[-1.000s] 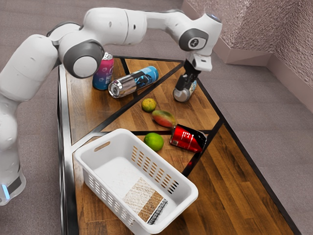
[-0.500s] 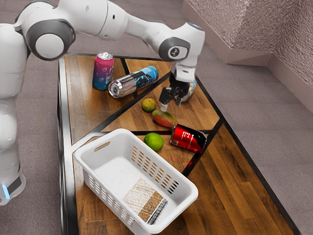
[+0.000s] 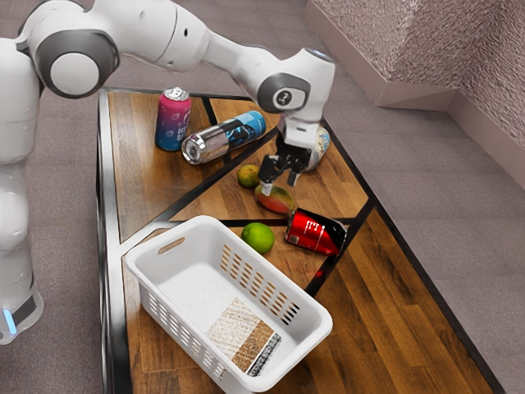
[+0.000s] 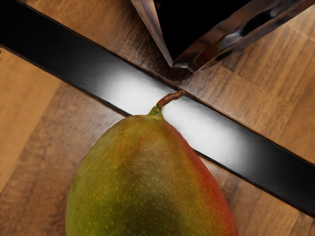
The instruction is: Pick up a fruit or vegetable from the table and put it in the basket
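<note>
Mango [image 3: 279, 199] on the wooden table [image 3: 394, 304], directly beneath the gripper [image 3: 280, 185], whose two fingers stand apart, open, and point down at the fruit; the white arm [image 3: 168, 37] arches in from the exterior view's upper left and bends steeply downward above the mango. Outward from the mango: red can [image 3: 314, 233] just beside its stem end, lime [image 3: 258, 238] and small yellow-green fruit [image 3: 248, 176] near it, white basket [image 3: 312, 327] farther off toward the exterior view's lower left.
</note>
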